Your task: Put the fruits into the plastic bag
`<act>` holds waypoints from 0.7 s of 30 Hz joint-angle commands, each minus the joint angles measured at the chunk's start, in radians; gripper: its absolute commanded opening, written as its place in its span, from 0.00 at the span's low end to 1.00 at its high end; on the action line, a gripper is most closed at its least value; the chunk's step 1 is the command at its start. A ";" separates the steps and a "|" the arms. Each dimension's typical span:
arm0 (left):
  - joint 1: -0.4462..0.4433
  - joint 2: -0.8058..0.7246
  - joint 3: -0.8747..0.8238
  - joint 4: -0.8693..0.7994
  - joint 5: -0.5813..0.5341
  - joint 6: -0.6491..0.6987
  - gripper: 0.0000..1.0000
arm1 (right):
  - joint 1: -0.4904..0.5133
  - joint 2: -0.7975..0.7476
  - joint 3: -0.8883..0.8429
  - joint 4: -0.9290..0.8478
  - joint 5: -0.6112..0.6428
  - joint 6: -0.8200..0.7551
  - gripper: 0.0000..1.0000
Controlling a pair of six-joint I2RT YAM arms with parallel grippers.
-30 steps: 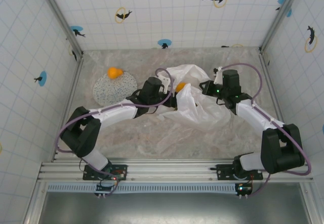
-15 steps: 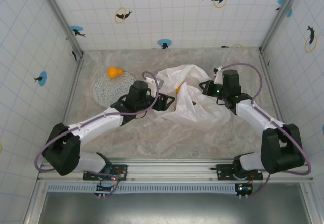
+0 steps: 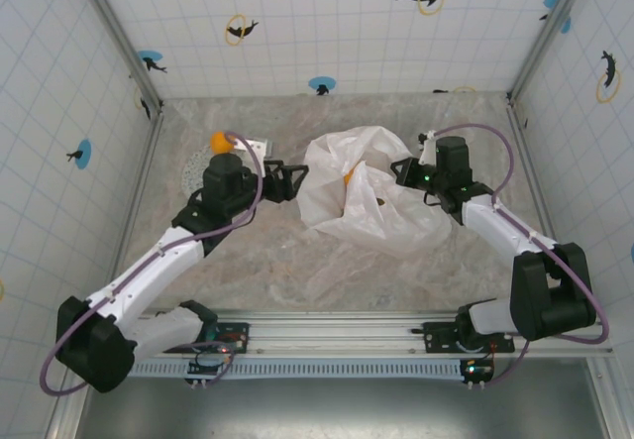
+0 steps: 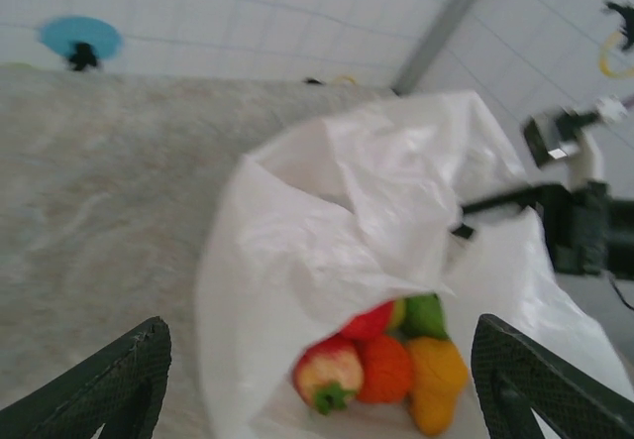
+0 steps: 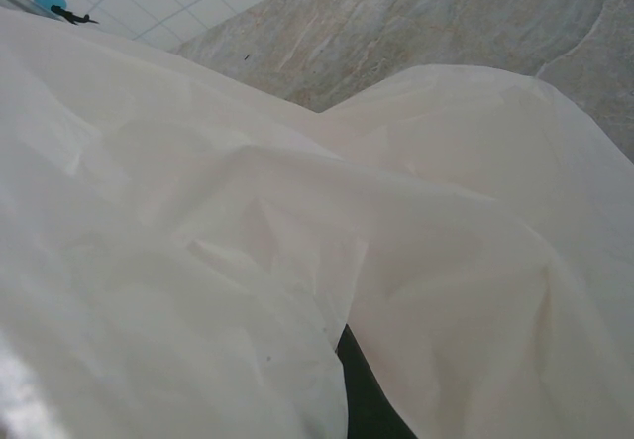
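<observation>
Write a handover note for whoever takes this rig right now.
Left gripper: open, empty, facing the bag mouth.
Right gripper: looks clamped on the bag's rim, holding the mouth up.
Done: at least five fruits lie inside the bag.
Left: one orange fruit sits on the plate, beyond the left arm; pick it and drop it in.

Bare surface (image 3: 287, 261) lies open between left fingers (image 4: 119, 380) and plastic bag (image 3: 386, 216). Bag mouth gapes toward them; fruits (image 4: 381, 365) crowd its bottom.
</observation>
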 commanded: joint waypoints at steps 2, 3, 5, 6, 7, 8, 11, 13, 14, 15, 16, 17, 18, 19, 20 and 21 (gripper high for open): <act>0.071 0.014 0.015 -0.042 -0.288 -0.073 0.82 | 0.001 0.001 -0.013 0.050 -0.006 0.002 0.00; 0.084 0.026 0.017 -0.039 -0.327 -0.084 0.82 | 0.002 0.001 -0.013 0.052 -0.009 0.004 0.00; 0.137 0.063 0.015 -0.022 -0.395 -0.104 0.83 | 0.003 0.002 -0.013 0.054 -0.011 0.006 0.00; 0.157 0.088 0.018 -0.013 -0.408 -0.114 0.83 | 0.004 0.004 -0.012 0.054 -0.011 0.006 0.00; 0.181 0.114 0.021 -0.004 -0.417 -0.122 0.85 | 0.005 0.002 -0.010 0.052 -0.011 0.005 0.00; 0.207 0.139 0.031 0.001 -0.417 -0.132 0.86 | 0.004 0.001 -0.008 0.048 -0.011 0.003 0.00; 0.269 0.220 0.062 0.021 -0.406 -0.147 0.88 | 0.005 -0.003 -0.004 0.042 -0.011 -0.001 0.00; 0.313 0.290 0.094 0.024 -0.411 -0.144 0.91 | 0.003 -0.005 -0.004 0.040 -0.011 0.000 0.00; 0.331 0.321 0.110 0.022 -0.412 -0.144 0.92 | 0.002 -0.005 -0.003 0.040 -0.011 -0.002 0.00; 0.350 0.354 0.125 0.021 -0.413 -0.142 0.93 | 0.002 -0.007 -0.003 0.040 -0.011 -0.002 0.00; 0.370 0.389 0.146 0.016 -0.407 -0.146 0.94 | 0.002 -0.007 -0.004 0.040 -0.011 -0.001 0.00; 0.389 0.415 0.160 0.018 -0.400 -0.150 0.95 | 0.001 -0.008 -0.005 0.040 -0.011 -0.002 0.00; 0.406 0.441 0.176 0.023 -0.384 -0.156 0.96 | 0.002 -0.008 -0.005 0.040 -0.011 -0.003 0.00; 0.421 0.470 0.175 0.027 -0.373 -0.160 0.97 | 0.000 -0.008 -0.006 0.040 -0.010 -0.003 0.00; 0.432 0.492 0.206 0.032 -0.367 -0.162 0.97 | 0.000 -0.007 -0.007 0.041 -0.011 -0.002 0.00; 0.446 0.524 0.228 0.033 -0.355 -0.166 0.97 | 0.000 -0.006 -0.007 0.045 -0.011 0.000 0.00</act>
